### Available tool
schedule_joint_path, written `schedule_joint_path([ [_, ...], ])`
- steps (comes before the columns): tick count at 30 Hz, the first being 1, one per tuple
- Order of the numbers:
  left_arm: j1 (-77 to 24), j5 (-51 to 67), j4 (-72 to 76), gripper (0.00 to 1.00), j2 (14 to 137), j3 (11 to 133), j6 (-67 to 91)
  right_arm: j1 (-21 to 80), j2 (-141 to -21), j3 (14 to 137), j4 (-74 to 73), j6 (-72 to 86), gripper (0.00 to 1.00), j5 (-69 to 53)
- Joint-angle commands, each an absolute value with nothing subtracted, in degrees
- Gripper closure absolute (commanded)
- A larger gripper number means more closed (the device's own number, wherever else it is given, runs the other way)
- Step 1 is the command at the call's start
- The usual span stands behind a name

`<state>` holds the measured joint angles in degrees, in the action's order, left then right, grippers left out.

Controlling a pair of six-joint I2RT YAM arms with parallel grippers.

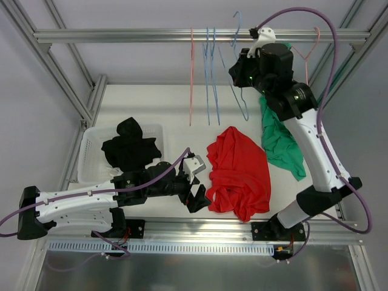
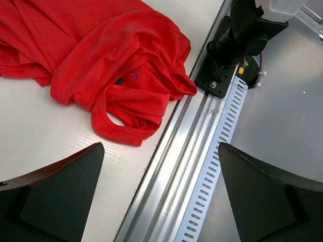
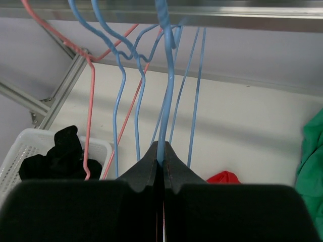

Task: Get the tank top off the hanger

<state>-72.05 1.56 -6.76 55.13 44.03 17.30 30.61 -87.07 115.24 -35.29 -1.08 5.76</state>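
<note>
The red tank top (image 1: 239,170) lies crumpled on the white table, off any hanger; it also fills the upper left of the left wrist view (image 2: 101,55). My left gripper (image 1: 197,185) is open and empty, low over the table's front edge just left of the tank top (image 2: 160,151). My right gripper (image 1: 238,65) is raised near the top rail and shut on the wire of a bare blue hanger (image 1: 240,100), which runs up from between its fingers in the right wrist view (image 3: 166,75). The gripper's own tips meet around it (image 3: 162,151).
Other bare blue hangers (image 1: 211,79) and a pink one (image 1: 191,79) hang from the rail (image 1: 151,35). A green garment (image 1: 279,142) hangs at the right on a pink hanger (image 1: 312,51). A white basket (image 1: 91,157) holds black clothes (image 1: 130,148).
</note>
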Motion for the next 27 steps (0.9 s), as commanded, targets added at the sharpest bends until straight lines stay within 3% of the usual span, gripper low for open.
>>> schedule_joint_path([
  [1,-72.4,0.7,-5.8,0.01,55.0,44.1,18.6,32.8,-91.2,121.2,-35.3,-3.4,1.0,13.1],
  [14,-72.4,-1.3,-4.8,0.01,56.0,44.1,19.7,36.4,-91.0,109.2,-28.9,3.2,0.99,12.3],
  [15,-72.4,-1.8,-4.6,0.01,56.3,44.3,19.9,36.4,-90.6,108.6,-28.6,3.1,0.91,11.7],
  [16,-72.4,-1.9,-4.3,0.01,57.6,44.9,20.0,36.3,-90.1,107.6,-28.3,3.1,0.66,11.7],
  [19,-72.4,-2.5,-3.4,0.01,62.5,47.2,20.6,35.9,-86.1,104.3,-28.5,2.3,0.08,12.5],
  [21,-72.4,-4.8,-3.3,0.01,65.9,48.6,21.5,34.8,-80.1,101.0,-28.7,1.7,0.01,12.7],
  [27,-74.1,-13.0,-3.4,0.01,81.4,56.3,20.0,24.7,-53.8,80.0,-30.3,4.0,0.01,14.4],
])
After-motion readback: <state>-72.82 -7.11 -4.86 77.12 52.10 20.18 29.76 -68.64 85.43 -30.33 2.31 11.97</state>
